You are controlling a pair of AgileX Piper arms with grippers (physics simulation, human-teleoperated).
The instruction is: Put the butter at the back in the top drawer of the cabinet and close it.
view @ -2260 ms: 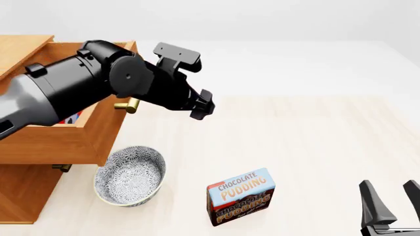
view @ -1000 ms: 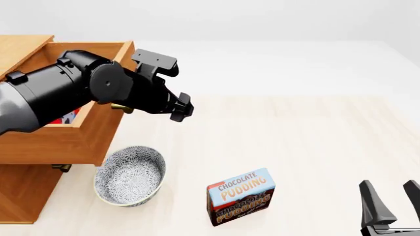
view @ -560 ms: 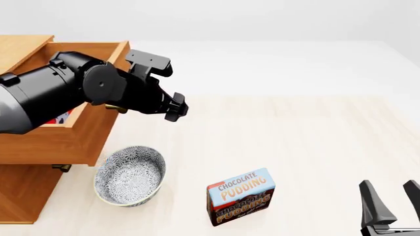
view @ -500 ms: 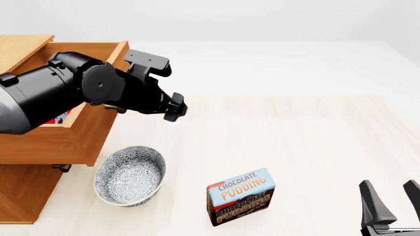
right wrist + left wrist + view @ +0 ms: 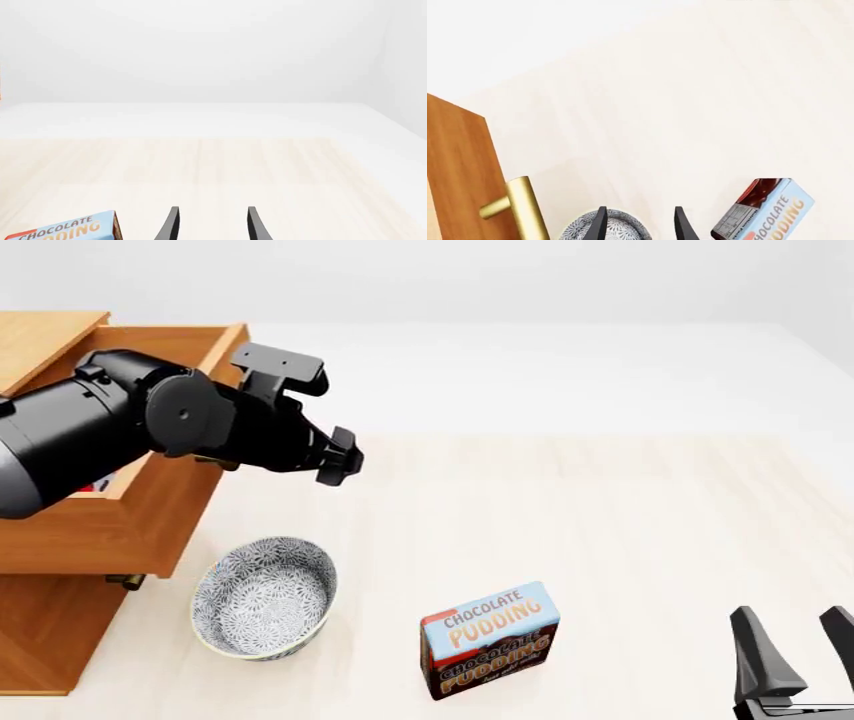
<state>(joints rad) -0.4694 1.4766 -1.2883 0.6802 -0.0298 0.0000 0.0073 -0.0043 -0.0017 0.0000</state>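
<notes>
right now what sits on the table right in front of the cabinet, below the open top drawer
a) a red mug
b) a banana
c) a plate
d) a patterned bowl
d: the patterned bowl stands on the table just below the open top drawer of the cabinet.

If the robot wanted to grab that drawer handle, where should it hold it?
Judging by shape, mid-bar: the brass handle stands off the top drawer front on a post, leaving a gap. The open left gripper could straddle the bar, coming straight at the front.
</notes>
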